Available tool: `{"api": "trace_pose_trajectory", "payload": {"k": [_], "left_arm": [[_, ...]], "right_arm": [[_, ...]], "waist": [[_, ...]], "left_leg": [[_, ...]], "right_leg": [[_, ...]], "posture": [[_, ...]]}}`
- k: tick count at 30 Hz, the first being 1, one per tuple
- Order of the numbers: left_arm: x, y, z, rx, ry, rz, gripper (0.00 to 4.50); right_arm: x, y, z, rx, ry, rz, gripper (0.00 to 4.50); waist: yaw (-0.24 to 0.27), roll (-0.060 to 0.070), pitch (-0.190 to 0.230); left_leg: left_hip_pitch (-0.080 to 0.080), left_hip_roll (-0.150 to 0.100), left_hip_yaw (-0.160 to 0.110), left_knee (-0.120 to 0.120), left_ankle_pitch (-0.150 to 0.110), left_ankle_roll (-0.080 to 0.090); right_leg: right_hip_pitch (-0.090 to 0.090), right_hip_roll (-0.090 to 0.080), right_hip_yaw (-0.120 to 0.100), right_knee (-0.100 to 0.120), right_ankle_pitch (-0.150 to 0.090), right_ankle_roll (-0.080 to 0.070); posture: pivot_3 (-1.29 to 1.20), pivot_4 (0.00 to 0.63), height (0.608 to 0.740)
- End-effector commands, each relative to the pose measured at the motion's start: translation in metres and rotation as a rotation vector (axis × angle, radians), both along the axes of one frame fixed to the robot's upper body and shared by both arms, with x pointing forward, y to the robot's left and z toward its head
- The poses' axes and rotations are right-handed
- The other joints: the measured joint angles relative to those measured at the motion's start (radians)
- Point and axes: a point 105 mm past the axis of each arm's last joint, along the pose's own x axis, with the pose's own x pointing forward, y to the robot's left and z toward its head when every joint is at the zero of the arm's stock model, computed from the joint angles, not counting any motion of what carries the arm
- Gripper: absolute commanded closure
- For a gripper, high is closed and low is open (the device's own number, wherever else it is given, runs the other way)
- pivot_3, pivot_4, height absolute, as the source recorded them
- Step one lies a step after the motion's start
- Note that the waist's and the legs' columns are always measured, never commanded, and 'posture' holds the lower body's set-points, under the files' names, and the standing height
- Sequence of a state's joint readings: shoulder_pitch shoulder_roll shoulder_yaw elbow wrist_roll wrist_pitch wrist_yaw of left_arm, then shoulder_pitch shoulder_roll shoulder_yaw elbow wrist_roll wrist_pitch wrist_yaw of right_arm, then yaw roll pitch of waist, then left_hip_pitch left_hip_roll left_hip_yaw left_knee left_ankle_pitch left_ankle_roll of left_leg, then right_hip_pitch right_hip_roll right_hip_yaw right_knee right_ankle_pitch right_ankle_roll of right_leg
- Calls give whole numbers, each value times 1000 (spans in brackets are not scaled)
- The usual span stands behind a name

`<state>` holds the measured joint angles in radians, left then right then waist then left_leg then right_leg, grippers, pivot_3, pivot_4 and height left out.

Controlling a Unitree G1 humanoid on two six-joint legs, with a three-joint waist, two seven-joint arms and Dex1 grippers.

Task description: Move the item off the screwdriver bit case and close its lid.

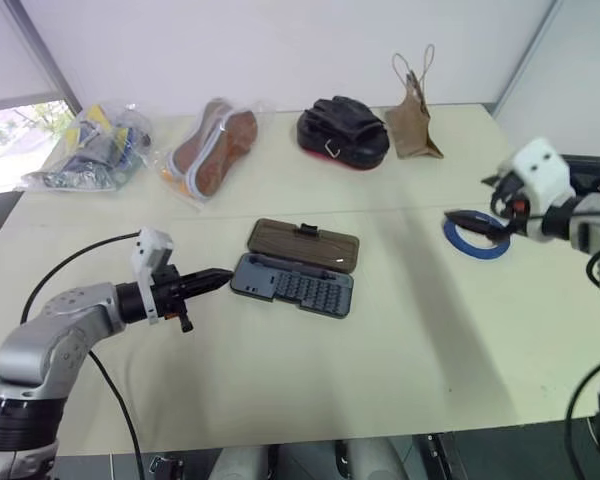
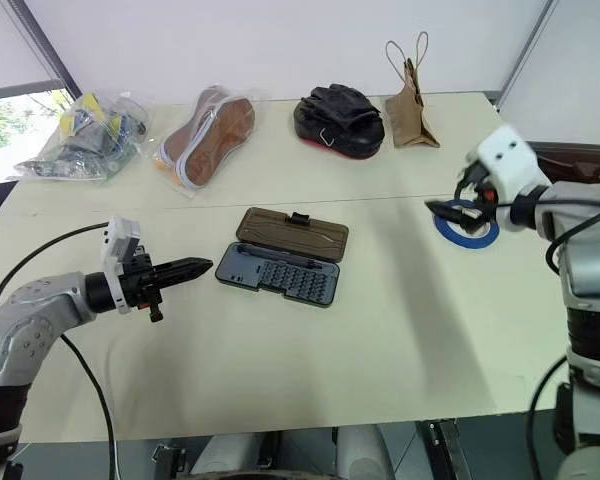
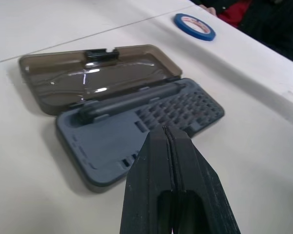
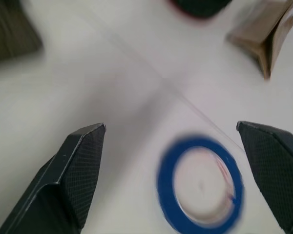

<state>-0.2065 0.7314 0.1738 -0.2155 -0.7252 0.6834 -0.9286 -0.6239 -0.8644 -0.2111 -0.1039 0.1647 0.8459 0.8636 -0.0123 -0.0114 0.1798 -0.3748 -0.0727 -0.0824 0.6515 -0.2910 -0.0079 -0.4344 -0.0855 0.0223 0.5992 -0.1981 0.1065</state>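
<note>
While the blue tape ring (image 4: 200, 183) lies flat on the worktop (image 1: 400, 330), well right of the bit case (image 1: 293, 282), right hand (image 4: 173, 141) hangs over it, fingers spread wide, gripping nothing. Case tray is open, smoky lid (image 1: 304, 244) folded back flat behind it. Left hand (image 1: 223, 276) sits just left of the tray, fingers pressed together, empty.

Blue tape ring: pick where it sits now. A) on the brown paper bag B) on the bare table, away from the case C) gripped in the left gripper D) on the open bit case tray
B: the blue tape ring lies flat on the table, well to the side of the open screwdriver bit case, below the open right gripper.
</note>
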Motion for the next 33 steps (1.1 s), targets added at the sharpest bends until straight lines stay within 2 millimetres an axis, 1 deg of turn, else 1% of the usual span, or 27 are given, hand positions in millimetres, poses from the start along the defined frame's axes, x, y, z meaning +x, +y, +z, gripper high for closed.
{"api": "trace_pose_trajectory", "payload": {"k": [1, 3, 5, 7, 9, 13, 17, 18, 21, 22, 25, 29, 33], "left_arm": [[8, 1, 11, 22, -66, -6, 4500], [14, 2, 9, 42, -78, -3, 4500], [19, 2, 6, 69, -91, -7, 4500], [25, 0, -1, 105, -103, -18, 4500], [30, -5, -9, 141, -111, -40, 4500], [45, -20, -25, 180, -114, -90, 4500], [52, -29, -36, 206, -102, -146, 4500], [52, -30, -43, 237, -89, -159, 4500], [50, -21, -77, 466, -75, -204, 4500], [50, -19, -83, 507, -75, -212, 4500], [51, -20, -85, 493, -76, -212, 4500], [51, -23, -83, 468, -84, -218, 4500], [50, -27, -81, 446, -87, -216, 4500]], "right_arm": [[-1, 22, 17, 136, -47, 69, 14], [-2, 46, 12, 201, -18, 152, 14], [-4, 67, -1, 212, 28, 224, 14], [-5, 81, -16, 190, 63, 267, 14], [-2, 89, -25, 191, 80, 288, 14], [15, 96, -39, 175, 99, 274, 14], [25, 100, -47, 167, 115, 283, 14], [27, 101, -50, 163, 121, 282, 14], [36, 104, -62, 135, 147, 289, 14], [37, 105, -64, 130, 153, 293, 14], [44, 110, -72, 111, 173, 302, 14], [61, 126, -88, 66, 221, 324, 14], [74, 136, -97, 28, 253, 340, 14]], "waist": [[1, 0, 0], [1, 0, 0], [0, 0, 0], [1, 0, 0], [2, 0, 0], [3, 0, 0], [-2, 0, 0], [-4, 0, 0], [-4, 0, -1], [-4, 0, -2], [-5, 4, -5], [-6, 4, -5], [-7, 4, -5]], "left_leg": [[0, 0, 0, 0, 0, 0], [0, 0, 0, 0, 0, 0], [0, 0, 0, 0, 0, 0], [0, -1, 0, 0, 0, 0], [0, -1, 0, 0, 0, 0], [-1, -2, 0, 1, 0, 0], [-1, -2, 0, 1, 0, 0], [-1, -1, 0, 1, 0, 0], [-1, -1, 1, 0, 1, -2], [-1, -1, 0, 0, 1, -2], [2, -1, 1, 1, 0, 0], [3, -1, 0, 2, 1, 0], [3, -1, 0, 6, 1, 0]], "right_leg": [[0, 0, 0, 0, 0, 0], [0, 0, 0, 0, 0, 0], [0, 0, 0, 0, 0, 0], [0, -1, 0, 0, 0, 0], [0, -1, 0, 0, 0, 0], [0, -1, 0, 1, 0, 0], [-1, -1, -1, 1, 0, 0], [-1, -1, 0, 1, 0, 0], [-2, 0, 0, 2, 0, 0], [-2, 0, 0, 2, 0, 0], [1, 0, 0, 3, 0, 0], [0, 0, 0, 7, 0, 0], [0, 0, 0, 12, 0, 0]], "posture": [[0, 150, 740], [0, 150, 740], [0, 150, 740], [0, 150, 740], [0, 150, 740], [0, 150, 740], [0, 150, 740], [0, 150, 740], [0, 150, 740], [0, 150, 740], [0, 150, 740], [0, 150, 740], [0, 150, 740]]}}
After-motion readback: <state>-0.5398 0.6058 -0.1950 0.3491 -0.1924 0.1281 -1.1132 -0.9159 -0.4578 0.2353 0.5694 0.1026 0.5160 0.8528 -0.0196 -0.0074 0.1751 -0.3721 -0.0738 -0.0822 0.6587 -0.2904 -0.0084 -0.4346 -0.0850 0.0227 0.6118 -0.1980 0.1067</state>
